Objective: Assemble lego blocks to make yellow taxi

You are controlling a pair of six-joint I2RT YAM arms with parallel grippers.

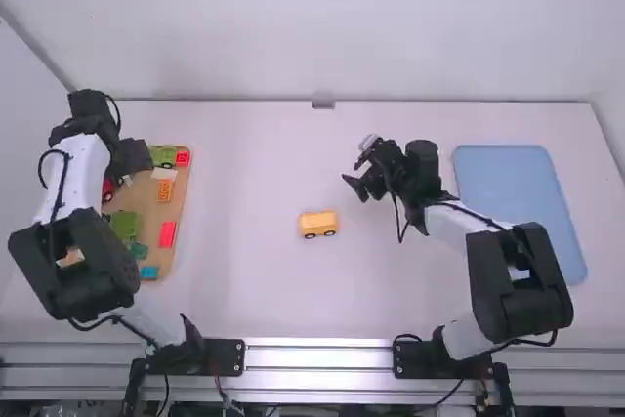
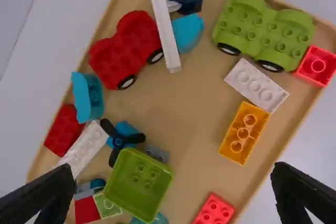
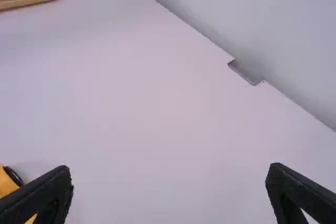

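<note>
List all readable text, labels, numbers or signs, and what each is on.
No readable text anywhere.
Yellow wheeled block: none seen.
Wooden tray and its blocks: none seen.
Blue tray: none seen.
Black base plates: pale marks, too small to read.

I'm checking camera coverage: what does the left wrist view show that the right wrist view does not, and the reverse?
Left wrist view: a red wheeled plastic block, a black propeller, an open green plastic box and an orange brick.

Right wrist view: a yellow wheeled plastic block and a grey piece at the far edge of the white table.

Both: the tan tray, a green wheeled block and the small red brick beside it.
</note>
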